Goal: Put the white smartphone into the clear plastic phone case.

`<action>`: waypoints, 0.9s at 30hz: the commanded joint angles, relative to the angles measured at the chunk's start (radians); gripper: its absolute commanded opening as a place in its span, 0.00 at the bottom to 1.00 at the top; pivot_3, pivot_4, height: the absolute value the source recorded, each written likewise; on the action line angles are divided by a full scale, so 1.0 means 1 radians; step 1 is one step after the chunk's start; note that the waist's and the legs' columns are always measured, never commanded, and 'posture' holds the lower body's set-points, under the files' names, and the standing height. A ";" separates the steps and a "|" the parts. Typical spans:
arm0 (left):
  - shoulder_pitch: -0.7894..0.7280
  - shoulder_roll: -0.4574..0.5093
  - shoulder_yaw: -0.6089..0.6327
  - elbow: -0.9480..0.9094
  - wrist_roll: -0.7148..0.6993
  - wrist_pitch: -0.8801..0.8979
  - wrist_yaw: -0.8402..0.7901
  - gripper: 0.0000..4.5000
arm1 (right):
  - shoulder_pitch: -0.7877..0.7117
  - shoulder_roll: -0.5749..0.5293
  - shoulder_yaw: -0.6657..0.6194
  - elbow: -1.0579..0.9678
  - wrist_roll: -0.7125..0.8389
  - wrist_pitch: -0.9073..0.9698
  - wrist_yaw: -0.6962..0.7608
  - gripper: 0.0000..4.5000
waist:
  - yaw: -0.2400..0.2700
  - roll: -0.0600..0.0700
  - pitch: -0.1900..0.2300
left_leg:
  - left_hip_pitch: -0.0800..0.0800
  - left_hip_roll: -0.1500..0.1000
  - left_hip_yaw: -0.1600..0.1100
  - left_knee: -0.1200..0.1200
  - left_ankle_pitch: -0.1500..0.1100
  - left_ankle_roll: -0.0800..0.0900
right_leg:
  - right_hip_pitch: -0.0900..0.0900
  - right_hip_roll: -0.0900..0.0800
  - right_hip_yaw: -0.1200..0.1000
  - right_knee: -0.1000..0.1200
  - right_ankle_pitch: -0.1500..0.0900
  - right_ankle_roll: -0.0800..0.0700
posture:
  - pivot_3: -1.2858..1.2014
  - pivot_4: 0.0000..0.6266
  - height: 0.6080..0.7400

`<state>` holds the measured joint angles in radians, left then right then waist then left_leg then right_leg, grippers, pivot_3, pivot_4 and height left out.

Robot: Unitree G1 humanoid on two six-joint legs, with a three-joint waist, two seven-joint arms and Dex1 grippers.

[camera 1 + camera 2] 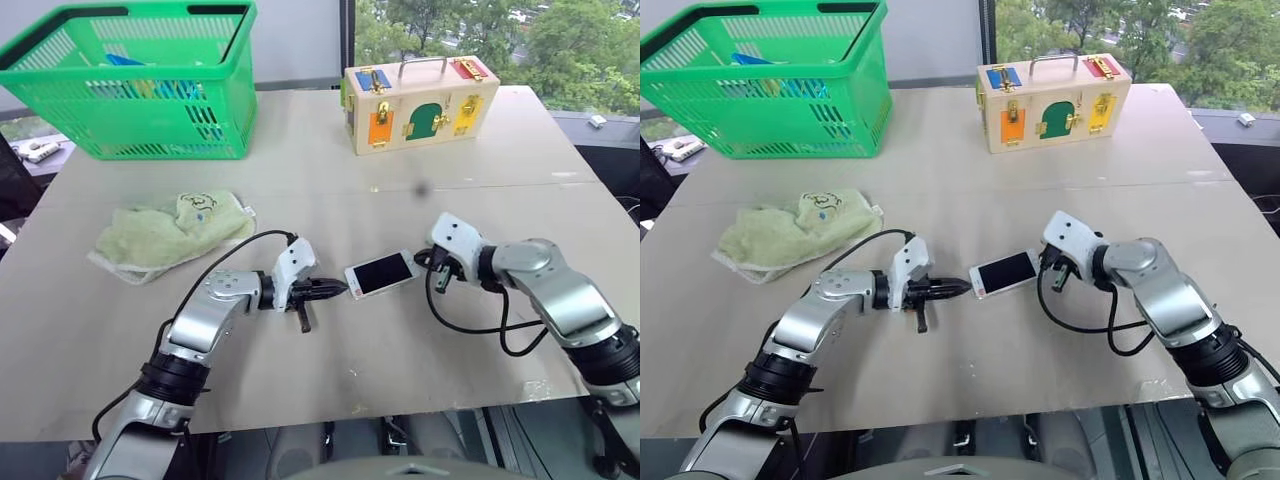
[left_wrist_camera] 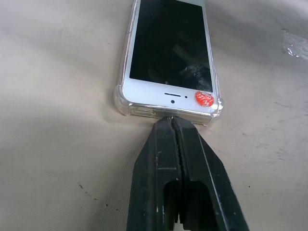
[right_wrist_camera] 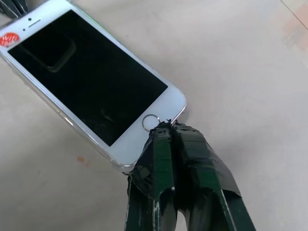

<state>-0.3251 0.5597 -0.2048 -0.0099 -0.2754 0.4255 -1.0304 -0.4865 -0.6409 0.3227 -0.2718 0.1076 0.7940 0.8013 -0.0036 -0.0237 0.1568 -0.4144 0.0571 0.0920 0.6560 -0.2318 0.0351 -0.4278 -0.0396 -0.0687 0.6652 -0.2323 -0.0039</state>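
The white smartphone [image 1: 380,273] lies screen up on the table between my two arms. It sits inside the clear plastic phone case [image 2: 121,103], whose transparent rim shows around its edges. A small red sticker [image 2: 204,99] marks the phone's earpiece end. My left gripper [image 1: 338,289] is shut, its tips against the case's earpiece end. My right gripper [image 3: 166,127] is shut too, its tips resting on the phone's home-button end [image 3: 151,121].
A green basket [image 1: 140,80] stands at the back left and a wooden latch box [image 1: 420,103] at the back centre. A pale green cloth [image 1: 170,232] lies left of my left arm. The table's front edge runs close below both arms.
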 commanded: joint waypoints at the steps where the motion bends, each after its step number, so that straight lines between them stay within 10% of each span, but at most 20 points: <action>1: 0.003 -0.010 -0.007 0.005 0.017 -0.005 0.017 0.00 | -0.012 0.050 0.033 -0.032 0.046 -0.007 0.042 0.01 | 0.000 0.000 0.000 | 0.000 0.000 0.000 0.000 0.000 0.000 | 0.000 0.000 0.000 0.000 0.000 0.000 | 0.52 0.24 1.00; 14: -0.007 0.029 0.154 -0.149 -0.241 0.151 -0.045 0.00 | 0.024 0.021 -0.147 -0.081 0.134 0.028 0.022 0.01 | 0.000 0.000 0.001 | -0.002 0.000 -0.001 0.001 0.000 0.000 | -0.001 0.000 -0.001 -0.001 0.000 0.000 | 0.52 0.24 1.00; 27: -0.150 -0.118 -0.073 -0.018 -0.039 0.187 0.115 0.00 | -0.041 0.041 -0.063 -0.003 0.110 0.049 -0.004 0.01 | -0.001 0.000 0.001 | -0.002 0.000 -0.001 0.001 0.000 0.000 | -0.001 0.005 0.001 -0.001 0.000 0.001 | 0.52 0.24 1.00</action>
<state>-0.4681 0.4361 -0.2613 -0.0234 -0.3335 0.6095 -0.9139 -0.5045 -0.6007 0.2445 -0.2765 0.2259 0.8375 0.7965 -0.0045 -0.0242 0.1575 -0.4163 0.0568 0.0914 0.6566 -0.2319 0.0350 -0.4286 -0.0352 -0.0673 0.6643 -0.2318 -0.0032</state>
